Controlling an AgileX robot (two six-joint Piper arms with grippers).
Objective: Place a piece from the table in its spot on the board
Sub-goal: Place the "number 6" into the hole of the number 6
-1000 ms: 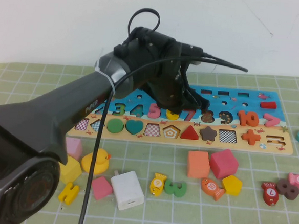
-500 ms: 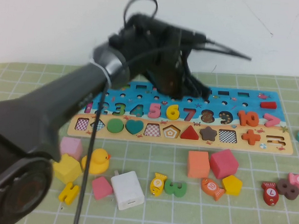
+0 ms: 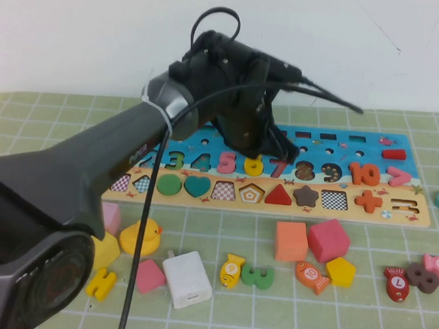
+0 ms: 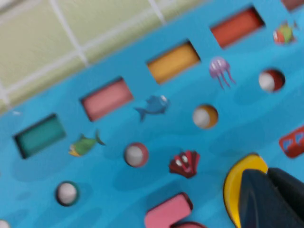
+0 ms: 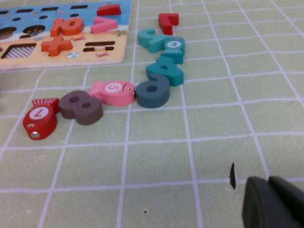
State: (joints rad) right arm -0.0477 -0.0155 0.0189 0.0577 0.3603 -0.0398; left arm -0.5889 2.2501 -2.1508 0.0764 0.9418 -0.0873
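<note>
The yellow numeral 6 (image 3: 254,166) lies in the numeral row of the board (image 3: 400,215), between the pink 5 and the red 7. My left gripper (image 3: 263,154) hangs just over it with its fingers together, their tips down against the piece. In the left wrist view the yellow 6 (image 4: 233,183) shows as a curved edge beside the dark gripper (image 4: 264,178), flat on the blue board (image 4: 118,142). My right gripper (image 5: 269,202) is shut and empty, low over the green gridded table (image 5: 156,156), and out of the high view.
Loose pieces lie on the cloth in front of the board: a white block (image 3: 187,280), a yellow duck (image 3: 140,236), an orange cube (image 3: 291,241), a pink-red cube (image 3: 329,240), a yellow-orange fish (image 3: 231,269) and a yellow H (image 3: 103,283). A brown 8 (image 5: 80,107) and teal numerals (image 5: 153,90) lie near the right arm.
The left gripper rose off the 6, leaving it in the numeral row, then came back down onto it. The right arm has not moved.
</note>
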